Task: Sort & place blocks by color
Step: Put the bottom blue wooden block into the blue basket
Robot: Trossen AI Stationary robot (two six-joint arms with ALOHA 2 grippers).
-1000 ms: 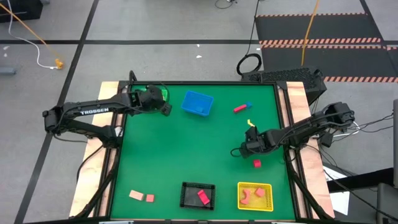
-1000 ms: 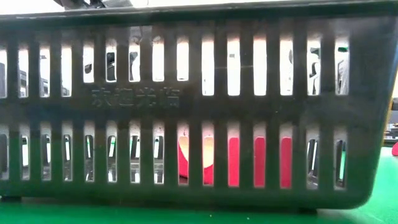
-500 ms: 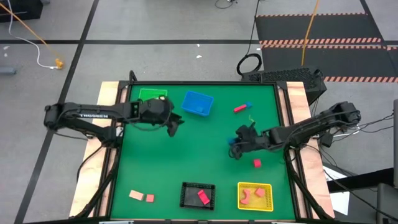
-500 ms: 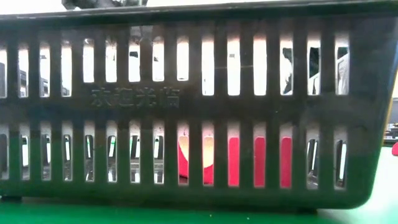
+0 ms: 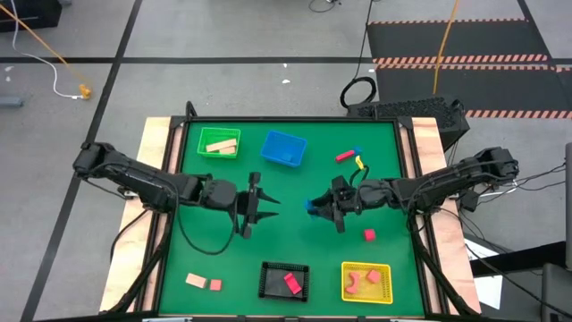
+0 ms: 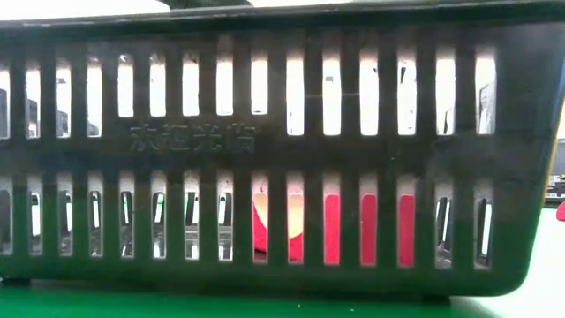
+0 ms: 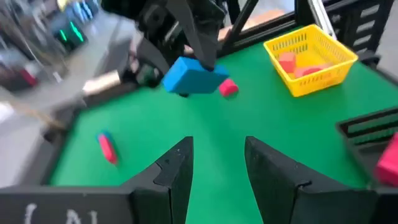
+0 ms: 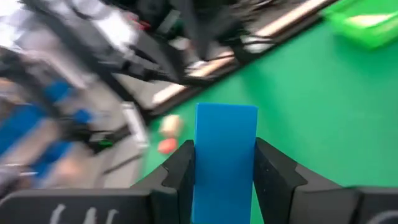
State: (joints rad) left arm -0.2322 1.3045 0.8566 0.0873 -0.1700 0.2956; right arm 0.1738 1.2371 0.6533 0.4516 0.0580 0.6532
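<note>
Clamped between the right gripper's [image 5: 315, 207] two dark fingers [image 8: 277, 177] is a blue block [image 8: 224, 158], held above the middle of the green table [image 5: 295, 237]. Facing it from across the centre, the left gripper [image 5: 265, 203] has its jaws spread with nothing between them; that blue block shows above its fingers in the left wrist view.

Around them, a loose red block [image 5: 369, 235] lies near the right gripper, and a red bar [image 5: 345, 156] with a small blue piece beside it sits toward the far right. Two tan blocks [image 5: 221, 145] lie in the green basket [image 5: 201, 135] at the far left, next to the blue basket [image 5: 284, 148]. Along the near edge stand the black basket [image 5: 268, 269] with a red block [image 5: 292, 283] inside and the yellow basket [image 5: 386, 268] holding pink-red pieces [image 5: 362, 279]. A tan block [image 5: 195, 281] and a pink-red cube [image 5: 215, 285] rest at the near left corner.

Grey floor surrounds the table, with striped black mats [image 5: 465, 63] beyond. Raised characters [image 6: 192, 138] are moulded on the black basket's wall in the low view; I cannot read them.
</note>
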